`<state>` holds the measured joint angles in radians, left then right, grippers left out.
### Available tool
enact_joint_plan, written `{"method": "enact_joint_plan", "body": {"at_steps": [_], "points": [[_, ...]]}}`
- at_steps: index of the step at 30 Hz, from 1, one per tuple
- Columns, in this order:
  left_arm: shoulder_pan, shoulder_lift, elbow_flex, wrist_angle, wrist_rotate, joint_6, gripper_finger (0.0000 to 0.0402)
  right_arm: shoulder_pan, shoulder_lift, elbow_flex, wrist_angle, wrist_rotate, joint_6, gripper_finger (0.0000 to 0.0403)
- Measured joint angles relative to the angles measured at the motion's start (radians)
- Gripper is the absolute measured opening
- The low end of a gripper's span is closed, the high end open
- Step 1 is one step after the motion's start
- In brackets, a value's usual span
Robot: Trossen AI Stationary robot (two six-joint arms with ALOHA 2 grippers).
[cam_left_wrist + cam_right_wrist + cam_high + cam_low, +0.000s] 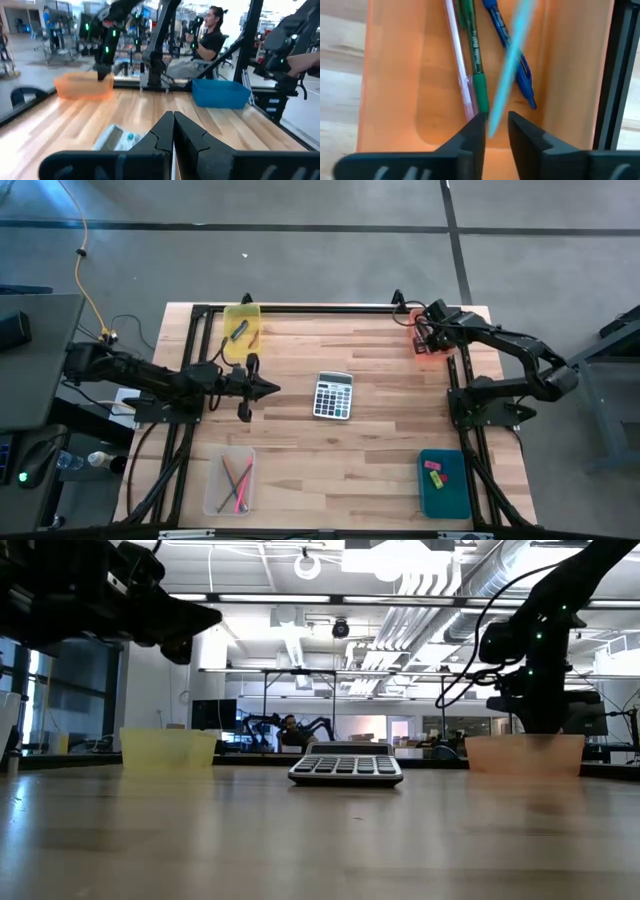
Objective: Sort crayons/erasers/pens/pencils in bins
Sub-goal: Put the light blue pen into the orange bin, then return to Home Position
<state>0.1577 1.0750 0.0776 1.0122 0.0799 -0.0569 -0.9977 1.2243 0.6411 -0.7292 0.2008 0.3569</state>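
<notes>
Right hand (496, 127) over orange bin (395, 75), fingers parted around light-blue pen (512, 60).

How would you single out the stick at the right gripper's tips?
Find the orange bin at the table's far right corner, under the right gripper. Inside lie a green pen, a pink-clear pen and a blue pen. The light-blue stick is the one slanting above them, blurred, its lower end between the parted fingers.

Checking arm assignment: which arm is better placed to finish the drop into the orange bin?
Right. The right gripper sits directly over the orange bin, a light blue stick between its fingers, blurred. The left gripper is shut, empty, near the calculator.
</notes>
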Motion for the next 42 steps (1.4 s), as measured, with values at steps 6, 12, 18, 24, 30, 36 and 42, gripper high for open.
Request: {"method": "enact_joint_plan", "body": {"at_steps": [6, 12, 18, 24, 30, 36, 42], "points": [[0.014, -0.138, 0.0, -0.122, 0.002, 0.017, 0.0, 0.0, -0.003, 0.0, -0.025, 0.001, -0.04, 0.0116], [0.044, -0.347, 0.0, -0.301, 0.002, 0.042, 0.0, 0.02, -0.093, 0.0, -0.038, -0.004, -0.088, 0.0111], [0.081, -0.524, 0.0, -0.485, 0.036, 0.057, 0.0, 0.117, -0.291, -0.02, 0.053, -0.032, -0.176, 0.0044], [0.132, -0.669, 0.0, -0.59, 0.057, 0.061, 0.0, 0.25, -0.472, -0.158, 0.394, -0.16, -0.247, 0.0009], [0.189, -0.806, 0.0, -0.699, 0.074, 0.068, 0.0, 0.379, -0.544, -0.36, 0.826, -0.273, -0.362, 0.0006], [0.218, -0.944, 0.0, -0.797, 0.074, 0.061, 0.0, 0.484, -0.553, -0.48, 1.137, -0.369, -0.426, 0.0001], [0.236, -1.074, 0.001, -0.885, 0.073, 0.06, 0.0, 0.532, -0.64, -0.496, 1.179, -0.434, -0.458, 0.0]]}}
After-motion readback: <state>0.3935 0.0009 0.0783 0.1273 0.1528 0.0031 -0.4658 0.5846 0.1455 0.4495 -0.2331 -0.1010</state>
